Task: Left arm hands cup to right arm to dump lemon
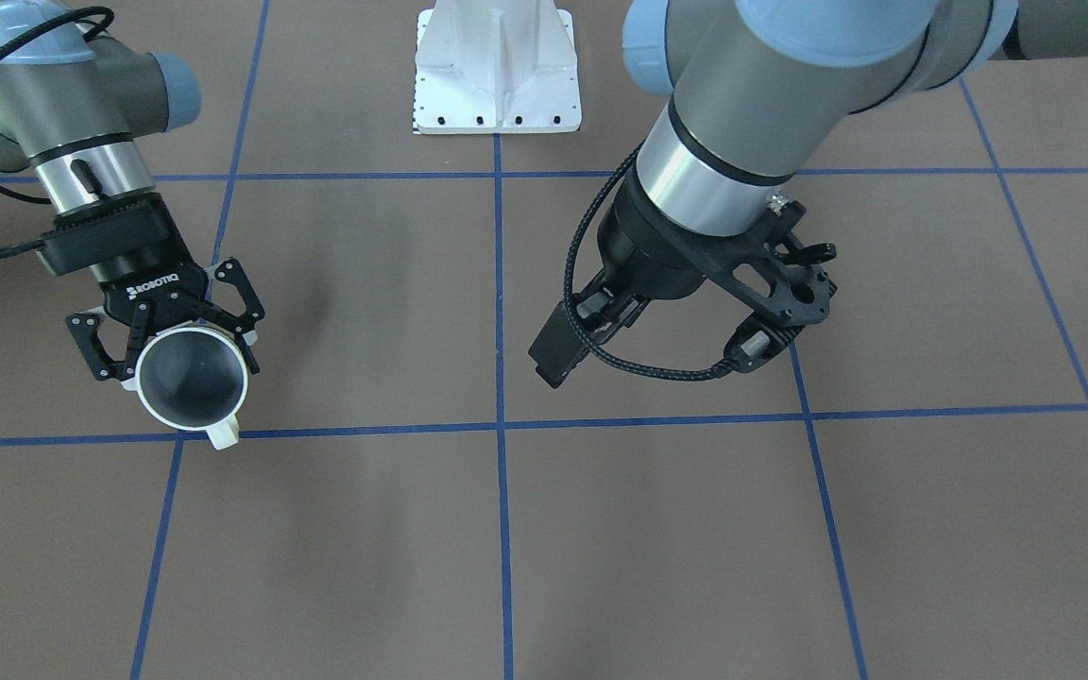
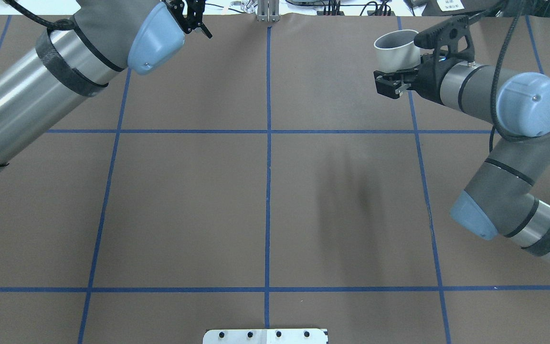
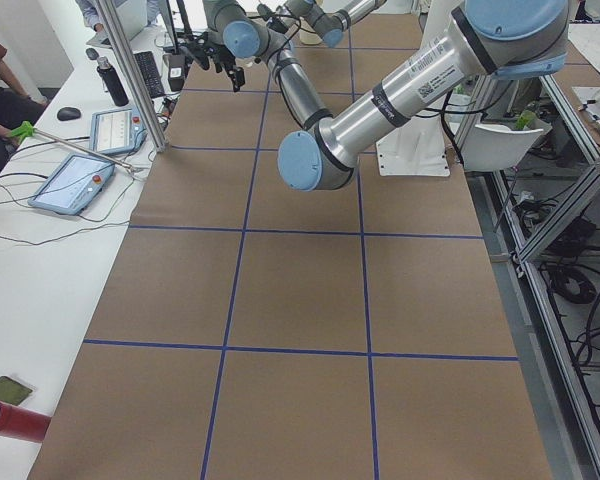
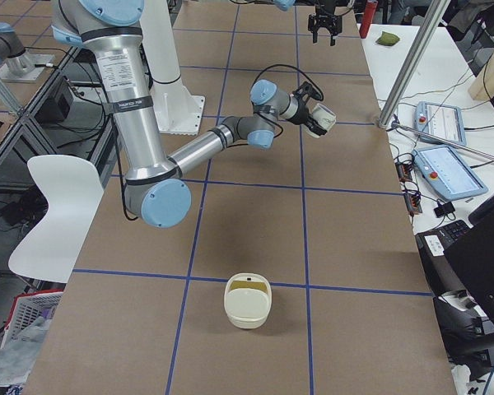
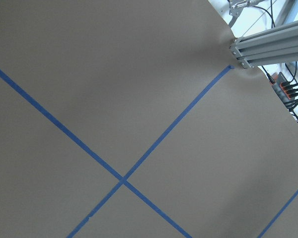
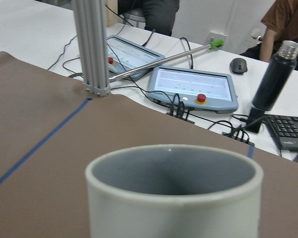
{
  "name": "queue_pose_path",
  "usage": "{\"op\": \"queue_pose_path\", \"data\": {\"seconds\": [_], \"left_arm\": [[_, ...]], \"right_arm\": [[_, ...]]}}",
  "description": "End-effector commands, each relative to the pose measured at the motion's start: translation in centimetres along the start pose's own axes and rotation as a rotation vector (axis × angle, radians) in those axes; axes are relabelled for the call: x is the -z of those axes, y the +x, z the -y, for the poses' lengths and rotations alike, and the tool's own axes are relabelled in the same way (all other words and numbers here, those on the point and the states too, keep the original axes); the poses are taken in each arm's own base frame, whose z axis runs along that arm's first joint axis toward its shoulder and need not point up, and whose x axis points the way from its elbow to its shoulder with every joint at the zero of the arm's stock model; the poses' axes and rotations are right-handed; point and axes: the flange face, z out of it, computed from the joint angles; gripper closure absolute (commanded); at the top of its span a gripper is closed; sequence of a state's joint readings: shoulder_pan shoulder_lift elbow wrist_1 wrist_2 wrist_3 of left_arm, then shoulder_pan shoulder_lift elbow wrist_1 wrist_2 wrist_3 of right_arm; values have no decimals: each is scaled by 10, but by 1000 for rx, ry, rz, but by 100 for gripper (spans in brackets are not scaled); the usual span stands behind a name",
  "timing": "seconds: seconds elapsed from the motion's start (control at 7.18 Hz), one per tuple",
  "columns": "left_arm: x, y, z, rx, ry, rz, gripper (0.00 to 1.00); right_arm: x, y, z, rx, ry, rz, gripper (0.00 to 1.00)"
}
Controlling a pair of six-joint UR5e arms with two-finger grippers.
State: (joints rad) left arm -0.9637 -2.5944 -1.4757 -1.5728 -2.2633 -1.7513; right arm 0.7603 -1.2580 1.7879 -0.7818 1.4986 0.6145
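Right arm [image 1: 81, 104] sits at 9 o'clock in the front-facing view. The right arm's jaws are clenched on the cup [image 1: 190, 382], one finger on each side of the white wall just under the rim, below the ROBOTIQ lettering [image 1: 155, 283]. The cup looks clear of the bench [image 1: 657, 529] and is tilted, with its mouth turned up and toward the operators' side. Its grey inside is on show, and the handle [image 1: 223, 434] points to 6 o'clock in that view. In the overhead view the cup is at 1 o'clock, near the far edge of the bench. Left arm [image 1: 771, 104] comes in at 2 o'clock in the front-facing view, well apart from the cup. The left arm's jaws hang at about 11 o'clock in the overhead view, near the aluminium post [image 2: 268, 12]; they look released, fingers spread, grasping nothing. The left wrist view gives only brown bench paper, crossing blue tape lines [image 5: 121, 179] and the foot of the post. Off toward the robot's right end of the bench, at 6 o'clock in the right-side view, stands a cream bowl [image 4: 248, 313]. A yellowish patch shows inside its far rim, too small to tell what it is. Beyond the cup, the right wrist view shows two control tablets [image 6: 193, 87] and a black bottle [image 6: 275, 74].
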Motion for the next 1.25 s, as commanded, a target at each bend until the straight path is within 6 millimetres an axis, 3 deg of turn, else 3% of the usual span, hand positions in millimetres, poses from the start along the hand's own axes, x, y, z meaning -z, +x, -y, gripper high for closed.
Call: {"op": "queue_pose_path", "data": {"seconds": [0.0, 0.14, 0.28, 0.42, 1.11], "left_arm": [[-13, 2, -27, -71, -41, 2, 0], [-11, 1, -33, -115, -81, 5, 0], [-13, -2, -38, -163, -152, 17, 0], [-13, -2, -41, -181, -176, 18, 0], [-4, -7, -55, -199, -239, 11, 0]], "right_arm": [[-8, -36, -3, 169, 79, -123, 100], [-9, -57, 0, 198, 111, -137, 99], [-6, -64, 9, 199, 152, -167, 99], [-4, -92, 10, 200, 188, -173, 98], [3, -170, -12, 213, 201, -103, 97]]}}
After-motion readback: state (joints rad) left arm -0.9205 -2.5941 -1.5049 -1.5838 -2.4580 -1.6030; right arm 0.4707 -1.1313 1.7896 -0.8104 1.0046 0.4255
